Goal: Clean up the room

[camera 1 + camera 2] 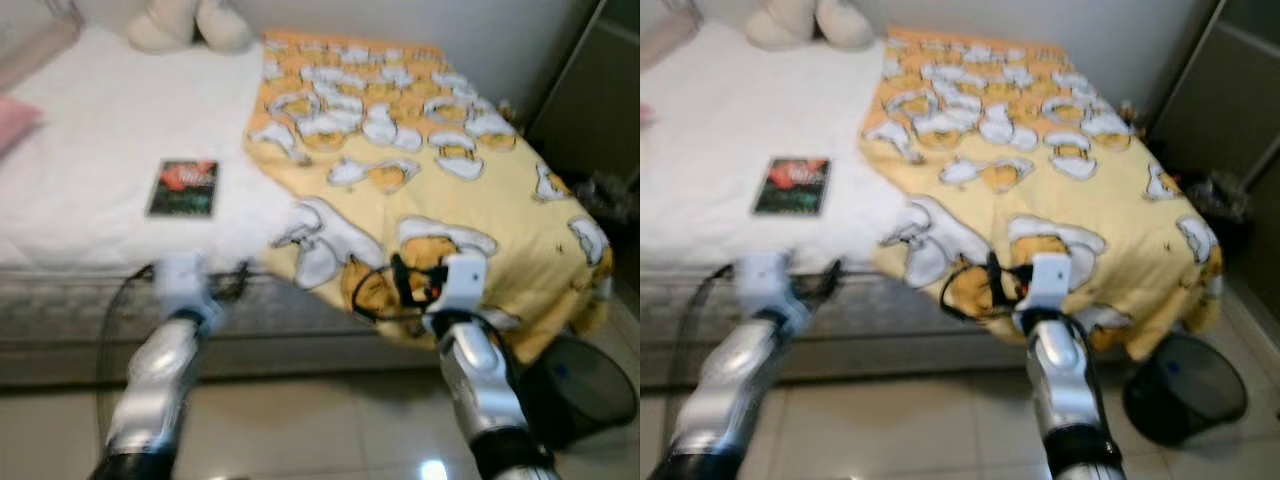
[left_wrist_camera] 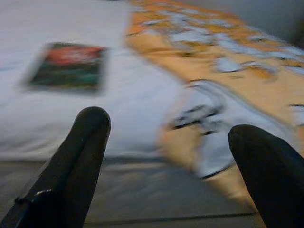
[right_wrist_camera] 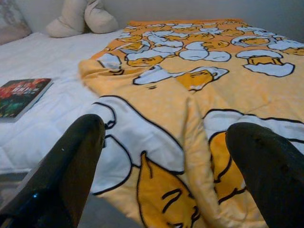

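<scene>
A yellow blanket [image 1: 420,170] printed with white-and-orange cartoon egg figures outlined in black covers the right half of the bed [image 1: 90,170], filling the centre and right of the left eye frame. It lies rumpled rather than flat: its left edge runs in a wavy line from the top centre down toward the middle, and its lower corner spills over the mattress edge and hangs toward the floor at lower right. The rest of the bed is a white quilted sheet. On it, at left centre of the frame, a book [image 1: 184,188] with a dark cover and a red patch near its top lies flat, well apart from the blanket's edge. A cream plush toy [image 1: 190,22] sits at the top of the frame against the wall, and a slip of pink pillow [image 1: 15,120] shows at the far left edge.

The left gripper [image 2: 166,156] is held before the mattress edge at lower left, its two black fingers [image 2: 83,156] spread wide with nothing between them. The right gripper [image 3: 166,166] hovers at the blanket's hanging corner, lower centre-right, fingers likewise parted and empty, the printed fabric just beyond them.

A dark mesh wastebasket [image 1: 585,385] stands on the pale tiled floor [image 1: 320,420] at lower right, beside the bed's corner.
</scene>
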